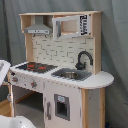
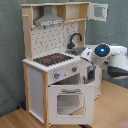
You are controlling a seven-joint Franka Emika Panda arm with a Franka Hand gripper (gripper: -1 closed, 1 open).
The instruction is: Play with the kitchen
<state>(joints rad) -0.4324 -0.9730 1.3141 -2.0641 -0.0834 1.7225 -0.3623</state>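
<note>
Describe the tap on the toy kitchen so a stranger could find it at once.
Start at the tall white and light-wood toy kitchen and look at its worktop. Beside the black-red hob sits the sink, and the tap rises behind it: a black curved arch, the only dark hooked shape against the pale tile-patterned back.
</note>
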